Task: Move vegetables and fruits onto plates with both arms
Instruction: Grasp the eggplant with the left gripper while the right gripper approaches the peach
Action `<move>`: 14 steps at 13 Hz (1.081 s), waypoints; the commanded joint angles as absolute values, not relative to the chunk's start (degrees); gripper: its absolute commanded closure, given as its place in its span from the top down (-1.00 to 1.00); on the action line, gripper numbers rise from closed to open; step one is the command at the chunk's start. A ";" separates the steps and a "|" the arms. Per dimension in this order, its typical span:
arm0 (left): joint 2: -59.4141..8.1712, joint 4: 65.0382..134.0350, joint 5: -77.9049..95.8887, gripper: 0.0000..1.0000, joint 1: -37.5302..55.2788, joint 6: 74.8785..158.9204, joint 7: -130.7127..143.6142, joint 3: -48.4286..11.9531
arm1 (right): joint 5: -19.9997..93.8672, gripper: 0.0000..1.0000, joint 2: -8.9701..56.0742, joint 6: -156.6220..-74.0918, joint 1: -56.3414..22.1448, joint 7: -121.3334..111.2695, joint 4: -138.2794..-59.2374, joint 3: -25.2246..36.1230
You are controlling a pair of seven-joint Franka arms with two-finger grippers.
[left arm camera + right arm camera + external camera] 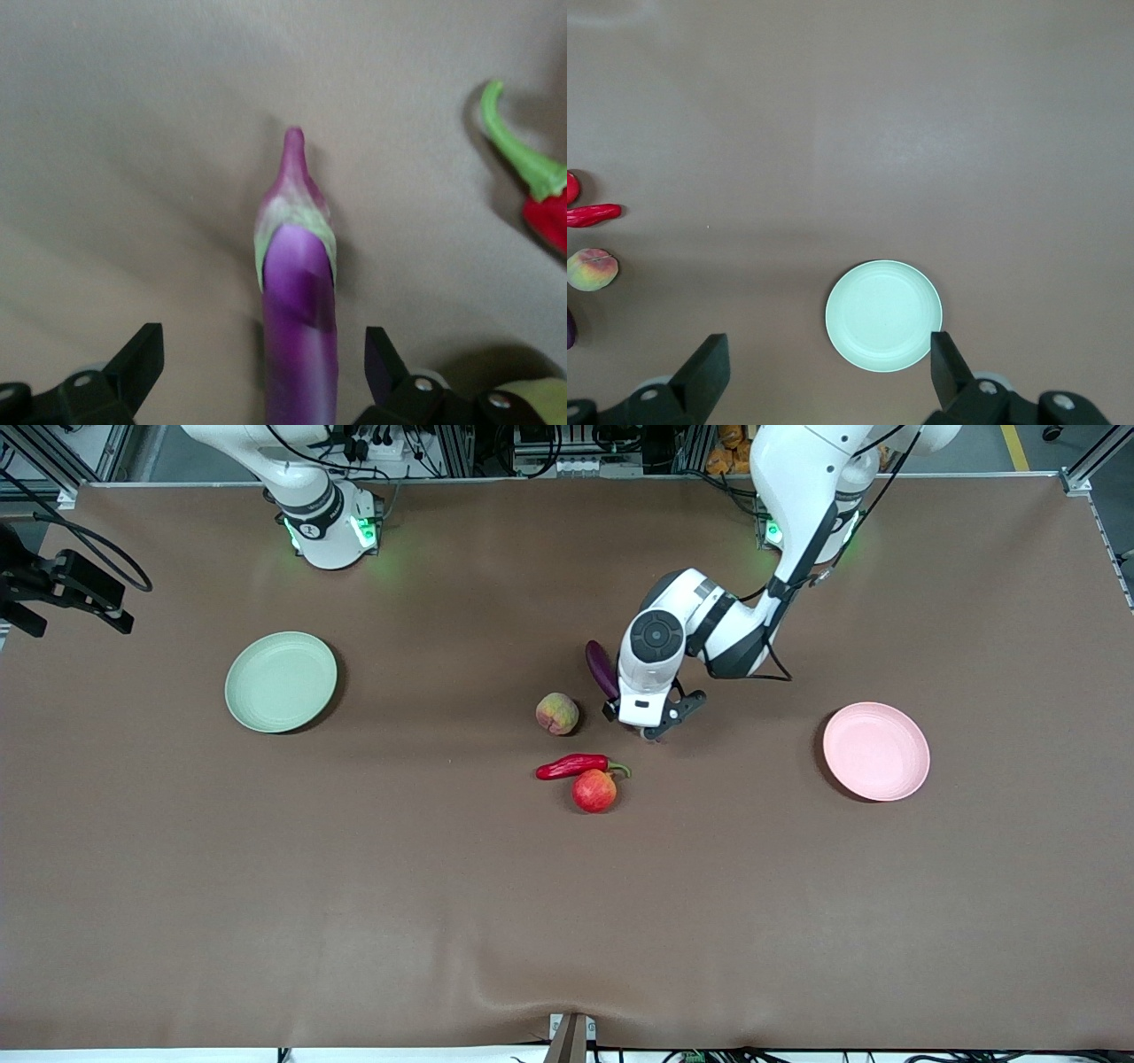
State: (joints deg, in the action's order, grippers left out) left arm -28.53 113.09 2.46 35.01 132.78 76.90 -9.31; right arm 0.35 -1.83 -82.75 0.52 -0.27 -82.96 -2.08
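Progress: nothing is on a plate yet; all four items lie on the desk, so four transfers remain by my reading.
Step in hand: the left arm looks set to take the eggplant first.
Left gripper [264,367]: low over the eggplant at the desk's centre, spread wide, one finger on each side of the purple body and not yet touching it.
Right gripper [824,372]: spread wide and holding nothing, high over the green plate; this arm waits.
Eggplant [601,668]: count one, partly under the left wrist in the front view, its green-capped stem end clear in the left wrist view.
Peach [557,714]: count one, just beside the eggplant, at about 8 o'clock from it.
Chili pepper [574,765]: count one, at 6 o'clock from the peach.
Red fruit [594,790]: count one, touching or nearly touching the chili, at 5 o'clock from it.
Green plate [281,682]: count one, bare, at 9 o'clock from the cluster, toward the right arm's end.
Pink plate [876,751]: count one, bare, at 3 o'clock from the cluster, toward the left arm's end.
Totals: two vegetables, two fruits, two plates, two arms.
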 commanded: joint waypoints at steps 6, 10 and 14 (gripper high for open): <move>-31.55 112.24 1.41 1.00 38.76 133.86 79.01 -8.96 | 0.79 1.00 -0.88 -82.18 1.14 -0.35 -81.47 -2.20; -32.17 111.53 1.49 -0.87 38.76 133.86 80.15 -8.96 | 0.88 1.00 -0.88 -82.00 0.53 -0.18 -81.47 -2.20; -31.64 111.62 1.32 -1.00 38.67 133.33 80.77 -8.88 | 0.79 1.00 -0.27 -81.91 -0.35 -0.53 -81.65 -2.20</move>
State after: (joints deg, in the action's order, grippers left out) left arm -31.65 112.31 2.45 38.25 133.61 79.18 -9.19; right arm 0.38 -1.38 -82.71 0.31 -0.29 -82.96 -2.14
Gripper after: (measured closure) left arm 0.581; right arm 0.000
